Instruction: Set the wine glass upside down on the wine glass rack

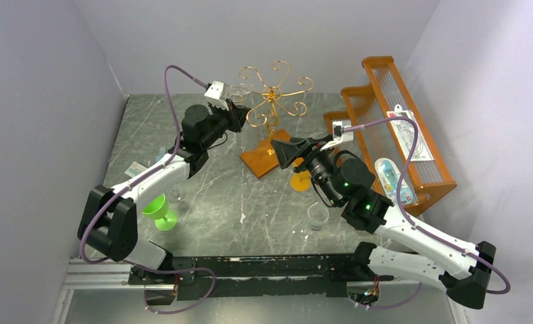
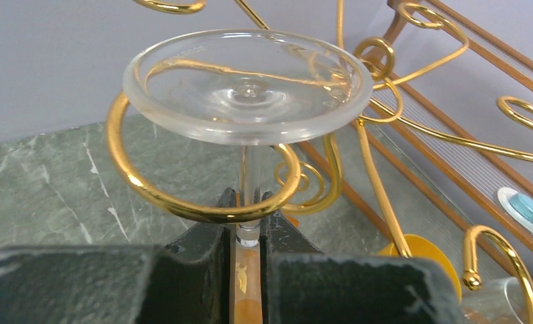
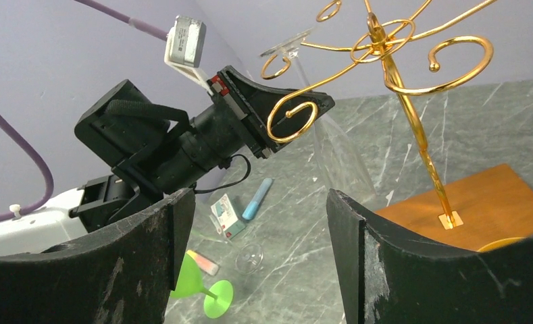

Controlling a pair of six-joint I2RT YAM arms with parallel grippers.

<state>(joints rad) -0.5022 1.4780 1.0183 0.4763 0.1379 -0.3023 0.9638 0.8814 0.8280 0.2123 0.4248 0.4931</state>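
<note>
A clear wine glass hangs upside down, its round foot [image 2: 248,88] on top. Its stem [image 2: 249,179] passes down through a curled gold loop [image 2: 182,206] of the wine glass rack [image 1: 275,94]. The foot sits just above that loop; I cannot tell whether they touch. My left gripper [image 2: 248,210] is shut on the stem below the loop. It shows in the top view [image 1: 238,113] at the rack's left side. The rack's brown wooden base [image 1: 263,158] lies under it. My right gripper [image 3: 260,250] is open and empty, held near the base [image 3: 483,199] and facing the left gripper [image 3: 277,111].
An orange slatted shelf [image 1: 392,128] stands at the right with packets on it. A green cocktail glass [image 1: 159,210], a clear glass [image 1: 316,216] and a yellow glass [image 1: 300,181] are on the table. A blue marker [image 3: 257,199] and a small box [image 3: 226,216] lie at the left.
</note>
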